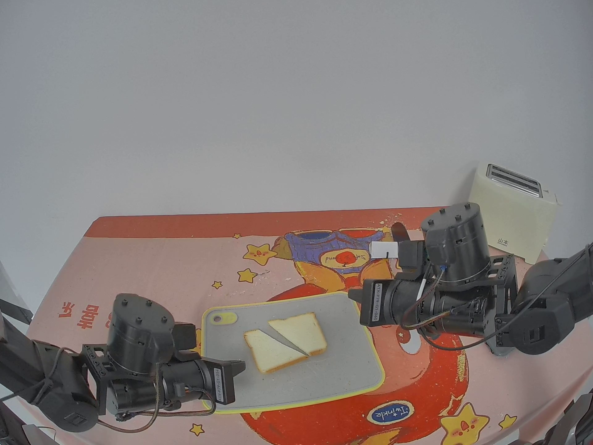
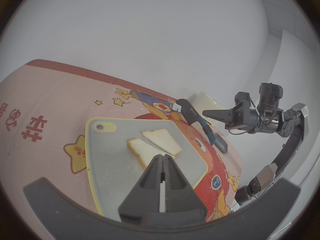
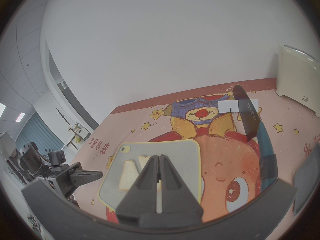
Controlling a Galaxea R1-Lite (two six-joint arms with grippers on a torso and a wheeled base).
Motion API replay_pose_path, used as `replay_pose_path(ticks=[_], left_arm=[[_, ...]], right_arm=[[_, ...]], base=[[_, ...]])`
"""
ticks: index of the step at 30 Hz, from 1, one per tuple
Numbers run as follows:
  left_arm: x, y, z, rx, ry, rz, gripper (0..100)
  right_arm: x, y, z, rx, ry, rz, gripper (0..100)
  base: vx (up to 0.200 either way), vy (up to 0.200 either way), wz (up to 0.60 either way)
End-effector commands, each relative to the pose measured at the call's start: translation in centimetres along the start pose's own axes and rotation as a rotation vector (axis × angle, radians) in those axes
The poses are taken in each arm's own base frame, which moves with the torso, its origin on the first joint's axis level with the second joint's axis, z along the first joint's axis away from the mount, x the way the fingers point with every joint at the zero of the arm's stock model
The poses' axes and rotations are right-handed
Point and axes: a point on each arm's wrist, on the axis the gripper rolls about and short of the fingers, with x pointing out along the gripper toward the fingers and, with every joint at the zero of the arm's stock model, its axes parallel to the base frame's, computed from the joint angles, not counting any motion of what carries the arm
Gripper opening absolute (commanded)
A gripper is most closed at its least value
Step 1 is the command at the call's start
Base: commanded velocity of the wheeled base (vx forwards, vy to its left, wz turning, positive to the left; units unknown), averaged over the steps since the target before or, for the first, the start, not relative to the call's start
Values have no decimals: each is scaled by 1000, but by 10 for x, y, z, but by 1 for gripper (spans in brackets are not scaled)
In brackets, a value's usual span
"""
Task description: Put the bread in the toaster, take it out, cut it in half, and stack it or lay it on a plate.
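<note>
Left gripper [image 1: 239,366] and right gripper [image 1: 355,295] hover with fingers pressed together, empty, either side of the halved bread [image 1: 299,330]

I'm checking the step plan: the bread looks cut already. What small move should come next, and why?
Probably open the left gripper and ease it toward the nearer bread half. The bread lies in two halves on the cutting board, the knife is laid down on the table, and the right gripper, like the left, is shut and empty.
</note>
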Motion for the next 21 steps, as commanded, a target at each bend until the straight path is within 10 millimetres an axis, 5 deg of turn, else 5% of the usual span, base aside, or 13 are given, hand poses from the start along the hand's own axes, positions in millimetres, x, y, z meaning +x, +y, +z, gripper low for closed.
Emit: replay_pose_path(ticks=[1, 6, 21], left_arm=[[-13, -12, 27, 52, -56, -17, 0], [-15, -11, 25, 53, -54, -14, 0], [1, -6, 17, 55, 30, 27, 0]], right_arm=[[20, -2, -15, -15, 63, -28, 0], [43, -6, -28, -21, 76, -56, 0], [51, -1, -31, 5, 73, -42, 0]], base=[[0, 0, 0], [0, 0, 0], [0, 0, 0]])
